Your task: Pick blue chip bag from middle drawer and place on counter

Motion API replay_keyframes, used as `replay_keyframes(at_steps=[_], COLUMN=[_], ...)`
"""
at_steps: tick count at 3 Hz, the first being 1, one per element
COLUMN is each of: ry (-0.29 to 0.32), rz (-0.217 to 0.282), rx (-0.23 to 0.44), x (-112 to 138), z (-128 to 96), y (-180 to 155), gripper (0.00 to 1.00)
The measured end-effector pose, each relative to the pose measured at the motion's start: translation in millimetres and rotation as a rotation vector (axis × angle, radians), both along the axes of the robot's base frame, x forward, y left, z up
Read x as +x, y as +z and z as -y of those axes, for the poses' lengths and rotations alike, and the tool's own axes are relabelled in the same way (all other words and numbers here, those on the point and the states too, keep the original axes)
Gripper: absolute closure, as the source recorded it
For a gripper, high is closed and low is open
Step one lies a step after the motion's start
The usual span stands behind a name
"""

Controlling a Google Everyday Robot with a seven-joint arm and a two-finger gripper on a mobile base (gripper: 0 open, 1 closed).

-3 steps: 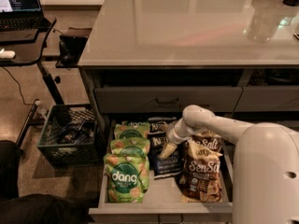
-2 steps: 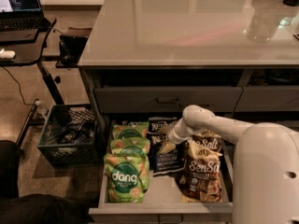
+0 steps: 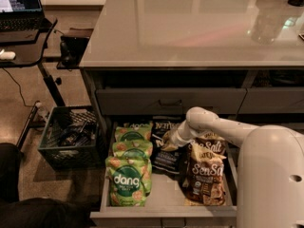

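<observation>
Gripper (image 3: 172,141) low in the open middle drawer (image 3: 167,194), and we see it right at the upper edge of the blue chip bag (image 3: 164,159); whether it has a hold on the bag, we cannot tell; the bag stands in the drawer's middle, green dang bags (image 3: 128,177) just beside it on one side, brown Sea Salt bags (image 3: 205,175) on the other; the white arm (image 3: 223,125) reaches in from the right of the view; above, the counter (image 3: 190,32) gleams; we spot a dark crate (image 3: 71,137) on the floor beside the cabinet.
</observation>
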State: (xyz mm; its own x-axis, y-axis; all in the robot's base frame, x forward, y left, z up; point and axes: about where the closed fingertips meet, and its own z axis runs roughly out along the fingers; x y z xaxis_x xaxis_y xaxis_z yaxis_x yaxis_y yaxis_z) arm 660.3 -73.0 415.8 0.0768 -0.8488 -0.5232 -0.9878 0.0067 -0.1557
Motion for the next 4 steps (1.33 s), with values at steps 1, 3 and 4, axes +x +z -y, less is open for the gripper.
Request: replay_keyframes(at_steps=[1, 3, 4], ry=[0.000, -0.002, -0.028], rz=[0.000, -0.016, 0.007], rx=[0.000, -0.003, 0.014], x=[0, -16, -45], z=[0, -2, 2], y=[0, -3, 18], gripper=[1.00, 1.00, 1.00])
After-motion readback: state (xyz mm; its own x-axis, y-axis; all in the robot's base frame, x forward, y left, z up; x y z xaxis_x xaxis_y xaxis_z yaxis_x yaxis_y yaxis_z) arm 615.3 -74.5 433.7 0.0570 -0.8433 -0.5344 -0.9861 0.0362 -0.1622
